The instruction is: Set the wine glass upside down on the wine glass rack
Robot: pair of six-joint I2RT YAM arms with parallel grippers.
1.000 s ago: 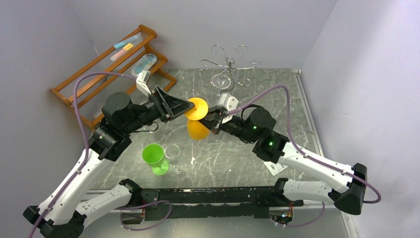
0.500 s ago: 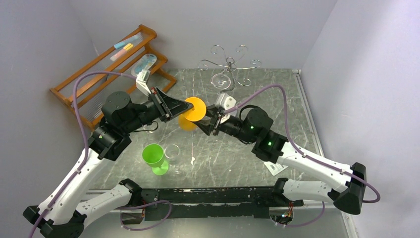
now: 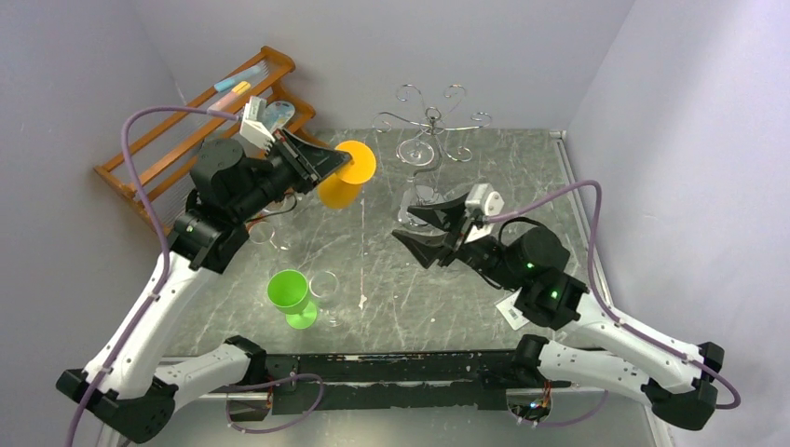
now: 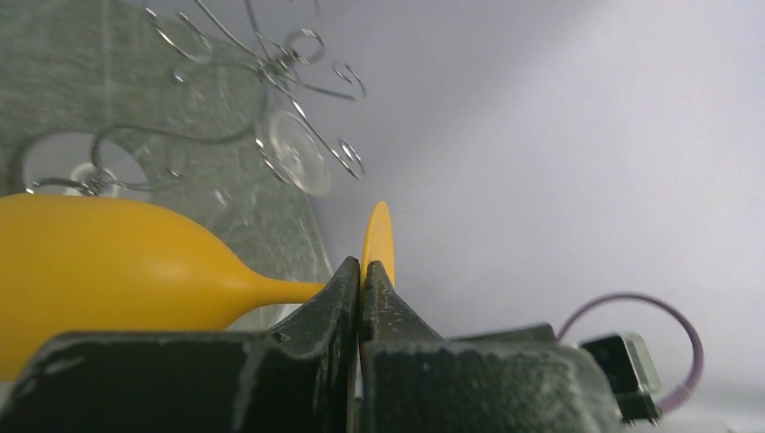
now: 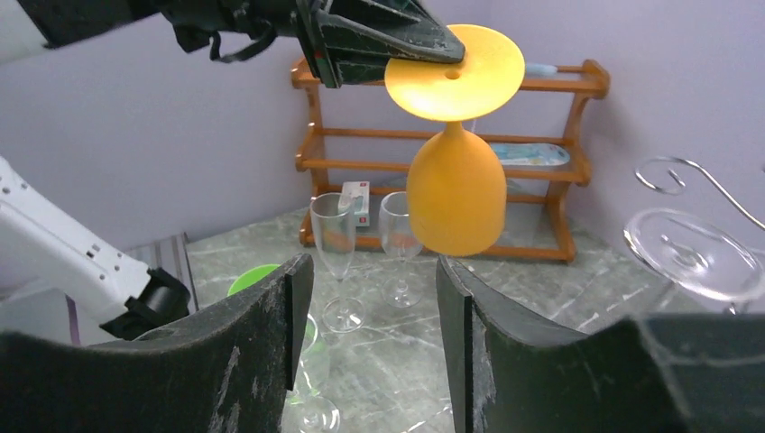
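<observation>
Wine glass (image 3: 341, 189), orange, is in the air and upside down, bowl hanging and foot on top. It is left of the wire wine glass rack (image 3: 431, 123) and not touching it. Left gripper (image 3: 347, 166) is clamped on the foot's rim. Right gripper (image 3: 404, 224) is apart from it, jaws spread, holding nothing. A clear glass (image 5: 690, 253) is at the rack. A green cup (image 3: 291, 294) stands on the table (image 3: 522, 177) near the bases.

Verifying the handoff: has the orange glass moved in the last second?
Yes. The orange wine glass, in the left gripper, has gone left and farther back, toward the wooden shelf.
</observation>
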